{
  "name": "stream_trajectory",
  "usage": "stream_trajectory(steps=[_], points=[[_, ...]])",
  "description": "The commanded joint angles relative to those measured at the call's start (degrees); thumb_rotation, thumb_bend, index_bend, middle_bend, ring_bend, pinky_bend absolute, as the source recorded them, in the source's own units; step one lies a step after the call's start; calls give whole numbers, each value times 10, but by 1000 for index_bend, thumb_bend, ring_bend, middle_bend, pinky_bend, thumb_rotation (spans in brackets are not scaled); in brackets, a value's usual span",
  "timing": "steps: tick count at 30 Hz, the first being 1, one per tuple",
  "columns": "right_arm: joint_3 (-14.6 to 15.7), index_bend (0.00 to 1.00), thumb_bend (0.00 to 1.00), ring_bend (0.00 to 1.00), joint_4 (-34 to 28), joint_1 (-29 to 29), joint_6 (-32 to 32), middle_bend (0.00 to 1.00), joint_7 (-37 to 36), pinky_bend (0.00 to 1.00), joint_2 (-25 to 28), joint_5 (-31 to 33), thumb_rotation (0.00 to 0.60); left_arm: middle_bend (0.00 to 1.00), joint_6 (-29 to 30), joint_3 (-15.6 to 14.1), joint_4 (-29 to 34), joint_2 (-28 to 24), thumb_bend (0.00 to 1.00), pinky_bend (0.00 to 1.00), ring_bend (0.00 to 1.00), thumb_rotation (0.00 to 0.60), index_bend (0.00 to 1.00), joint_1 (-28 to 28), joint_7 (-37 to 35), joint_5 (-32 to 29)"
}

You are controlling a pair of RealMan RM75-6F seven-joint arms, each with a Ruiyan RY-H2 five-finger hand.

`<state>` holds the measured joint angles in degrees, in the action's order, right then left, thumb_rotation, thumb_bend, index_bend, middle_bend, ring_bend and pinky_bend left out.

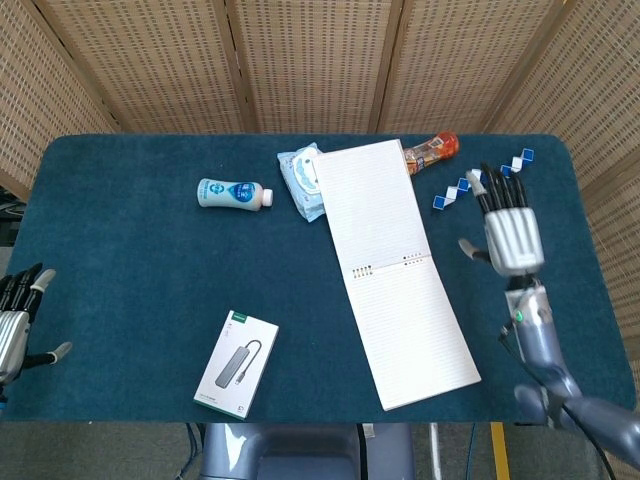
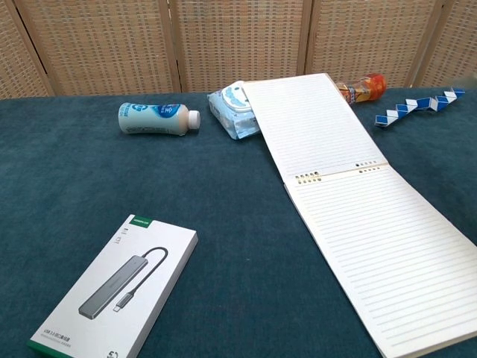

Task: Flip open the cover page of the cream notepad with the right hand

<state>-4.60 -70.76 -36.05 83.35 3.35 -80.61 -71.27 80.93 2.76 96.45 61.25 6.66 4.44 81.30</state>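
Note:
The cream notepad (image 1: 400, 300) lies open on the blue table, its cover page (image 1: 372, 205) flipped back flat, the far corner resting on the wipes pack (image 1: 300, 180). The chest view shows the same lined cover page (image 2: 313, 123) and lower page (image 2: 380, 253). My right hand (image 1: 508, 232) hovers to the right of the notepad, fingers spread, holding nothing. My left hand (image 1: 15, 325) stays at the table's left front edge, fingers apart and empty. Neither hand appears in the chest view.
A white bottle (image 1: 233, 194) lies at the back left. A white boxed USB hub (image 1: 237, 363) sits near the front. An orange snack tube (image 1: 432, 150) and a blue-white twist puzzle (image 1: 478, 180) lie behind the notepad's right side.

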Motion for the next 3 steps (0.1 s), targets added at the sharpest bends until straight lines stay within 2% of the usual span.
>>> stream_trajectory(steps=[1, 3], points=[[89, 0, 0, 0, -74, 109, 103, 0, -23, 0, 58, -103, 600, 0, 4, -6, -3, -1, 0, 0, 0, 600, 0, -3, -8, 11], [105, 0, 0, 0, -73, 133, 127, 0, -23, 0, 58, -127, 600, 0, 8, -9, -4, -1, 0, 0, 0, 600, 0, -5, -3, 16]])
